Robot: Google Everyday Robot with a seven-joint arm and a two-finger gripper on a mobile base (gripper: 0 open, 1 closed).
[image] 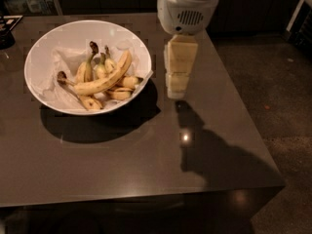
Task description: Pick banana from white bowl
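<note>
The white bowl (pixel 48 45) sits on the left of the dark table, lined with crumpled white paper. The banana (pixel 102 82), long, curved and yellow with a dark stem at its left end, lies across the top of several shorter bananas in the bowl. My gripper (pixel 176 92) hangs from the white arm housing (pixel 187 6) just right of the bowl's rim, above the table, with nothing seen in it.
The dark glossy table (pixel 146 155) ends at a right edge and a front edge. Dark floor (pixel 273 82) lies to the right. Dark items (pixel 7 30) stand at the far left edge.
</note>
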